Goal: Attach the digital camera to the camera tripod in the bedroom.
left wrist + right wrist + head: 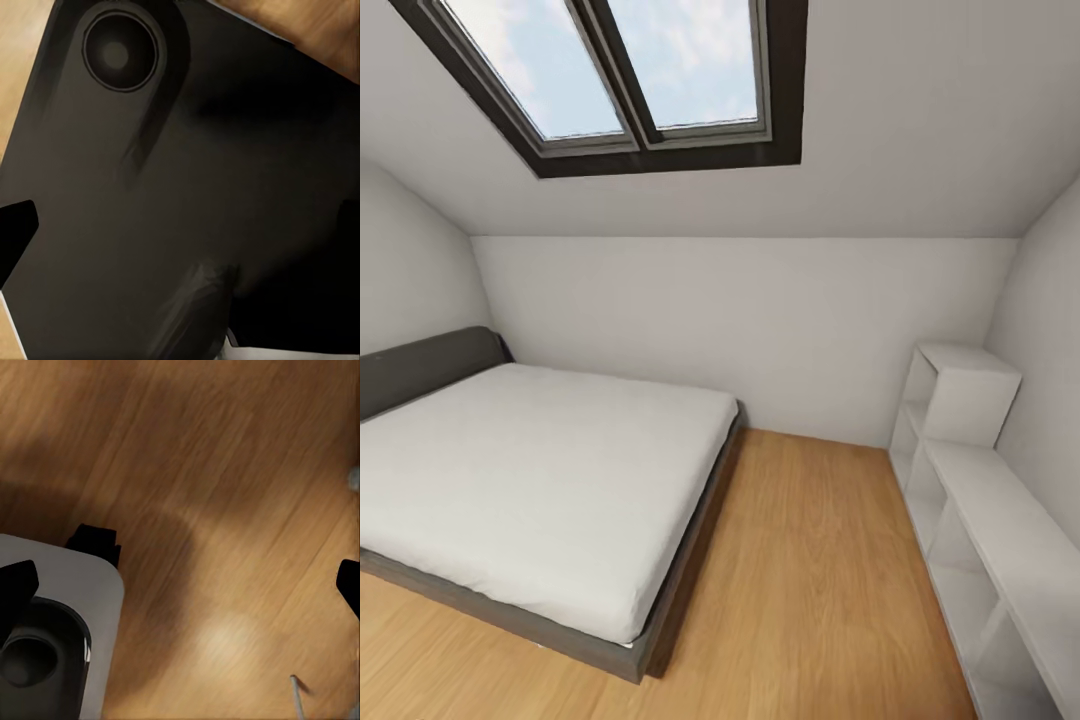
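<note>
Wood floor (810,560), 1 bed (530,480), 2 skylight panes (620,60).

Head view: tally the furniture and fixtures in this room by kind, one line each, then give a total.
Bed, grey frame with white mattress: 1
White shelf unit along the right wall: 1
Skylight with two panes in a dark frame: 1
Total: 3
</note>
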{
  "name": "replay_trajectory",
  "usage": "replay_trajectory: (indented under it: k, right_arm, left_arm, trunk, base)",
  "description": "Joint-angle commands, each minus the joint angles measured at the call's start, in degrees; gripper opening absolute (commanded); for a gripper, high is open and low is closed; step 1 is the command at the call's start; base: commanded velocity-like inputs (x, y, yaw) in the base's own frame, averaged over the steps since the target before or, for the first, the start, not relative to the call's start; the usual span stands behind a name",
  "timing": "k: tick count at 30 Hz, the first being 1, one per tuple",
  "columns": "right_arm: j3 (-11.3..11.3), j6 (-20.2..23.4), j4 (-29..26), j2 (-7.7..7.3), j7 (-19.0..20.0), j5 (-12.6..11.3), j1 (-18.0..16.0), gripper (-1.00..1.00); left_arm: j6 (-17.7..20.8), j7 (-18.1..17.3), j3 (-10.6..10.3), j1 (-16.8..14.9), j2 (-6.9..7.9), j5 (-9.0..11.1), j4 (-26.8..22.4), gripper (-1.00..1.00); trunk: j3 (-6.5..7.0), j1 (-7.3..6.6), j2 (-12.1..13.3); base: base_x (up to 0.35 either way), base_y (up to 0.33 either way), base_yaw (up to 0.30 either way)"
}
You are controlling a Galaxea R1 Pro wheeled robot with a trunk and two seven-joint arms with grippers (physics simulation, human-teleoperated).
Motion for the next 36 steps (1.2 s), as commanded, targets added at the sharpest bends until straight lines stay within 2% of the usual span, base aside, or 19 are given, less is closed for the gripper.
replay_trajectory:
  k: [1,36]
  right_arm:
    - [-0.5,-0.3,0.2,-0.07,0.1,0.3,-0.1,1.00]
    - [-0.4,-0.5,0.2,-0.05,0.1,0.4,-0.1,1.00]
  left_arm:
    - [-0.1,0.0,0.0,0.0,0.00,0.3,-0.1,1.00]
    - [-0.1,0.0,0.2,0.0,0.00,0.7,-0.1,1.00]
  trunk:
    - [-0.05,0.02,0.0]
    - [-0.05,0.02,0.0]
  base:
    - [0.155,-0.107,0.242]
    - [0.017,-0.012,0.273]
